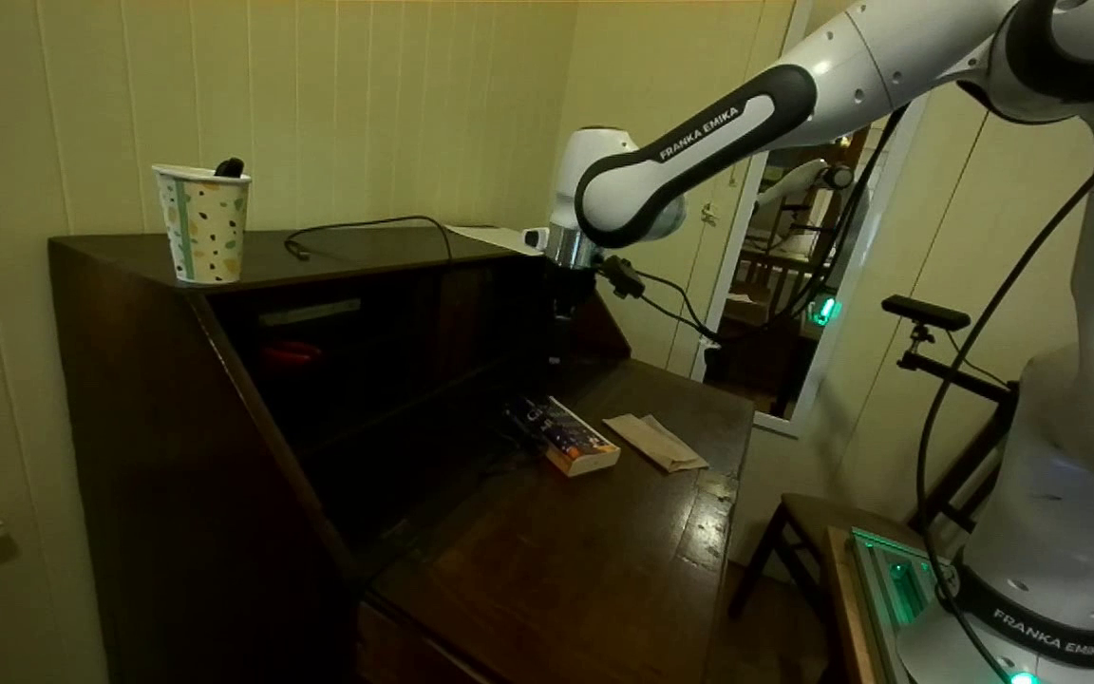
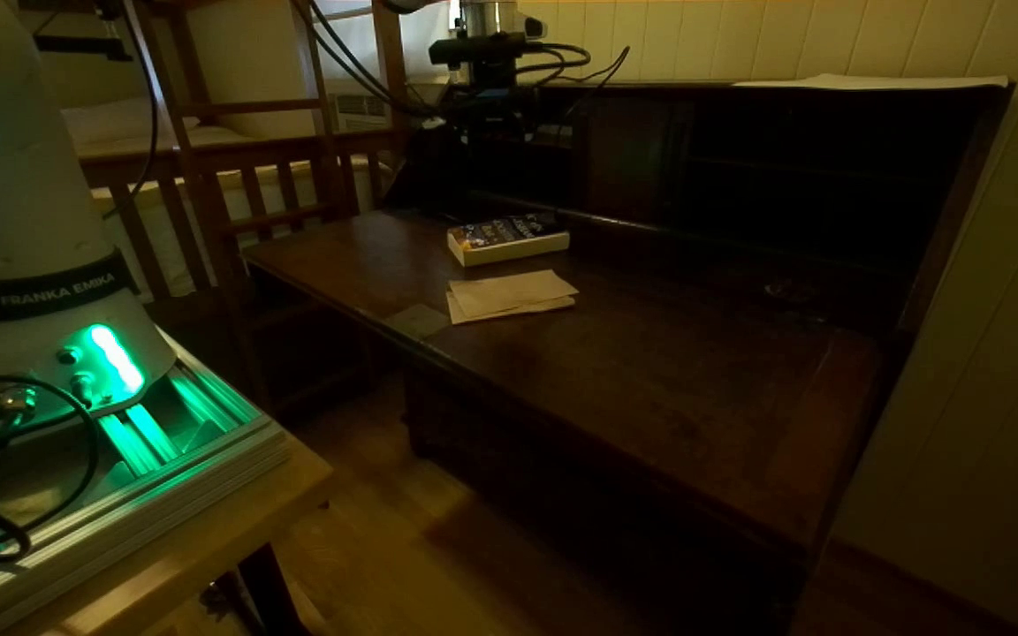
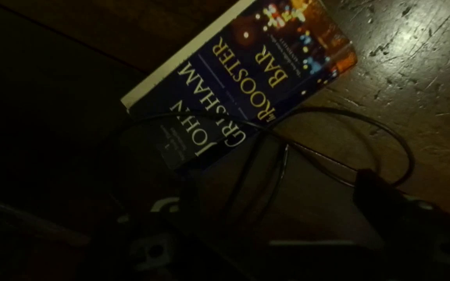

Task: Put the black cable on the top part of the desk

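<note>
Black cable (image 3: 283, 139): crossed book (image 3: 233, 78) and tabletop (image 3: 385, 74) in loose loops near parted, ungripping pincer (image 3: 277, 181); seemingly reached top board (image 1: 357, 250) too. Looked light, limp, slippery; called for pinching at loop beside book, away from crossing.

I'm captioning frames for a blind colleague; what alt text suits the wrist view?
A thin black cable curls in loose loops over part of a book, John Grisham's The Rooster Bar, and the wooden surface beside it. The open end effector shows at the dark bottom edge; whether it touches the cable is unclear.
</note>
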